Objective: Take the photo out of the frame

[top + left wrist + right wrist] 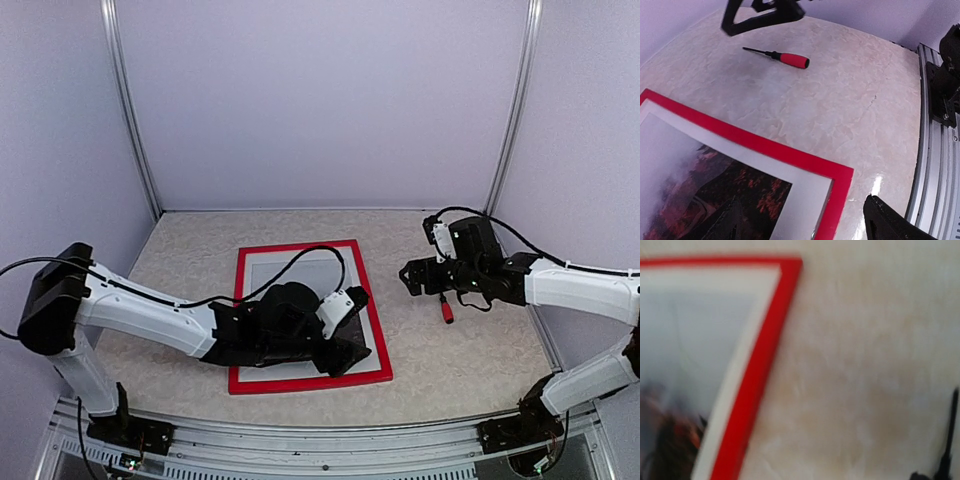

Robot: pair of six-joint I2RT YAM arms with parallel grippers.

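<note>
**Plainly: photo in its frame, both pincers released**

Flat on the middle of the table (pixel 470 370) lies the frame (pixel 310 383), red rim up. Its long sides run from the near edge toward the far edge, turned slightly off square. The photo (pixel 715 170) sits inside it behind a white mat (pixel 805 187), with the red foliage toward the frame's near end and the pale sky toward the far end.

The left gripper (pixel 807 227) hangs low over the frame's near right corner, released and grasping nothing. Its 2 fingers (pixel 890 222) stand wide apart, 1 over the photo and 1 out past the rim, toward the table's near edge.

The right gripper (pixel 406 278) hovers above bare table just right of the frame's far right corner, jaws spread wide and empty. A red-handled screwdriver (pixel 447 310) lies on the table beside it, toward the right edge, well apart from the frame.

The right wrist view is blurred, showing 1 frame corner, the mat and the grey sky.
</note>
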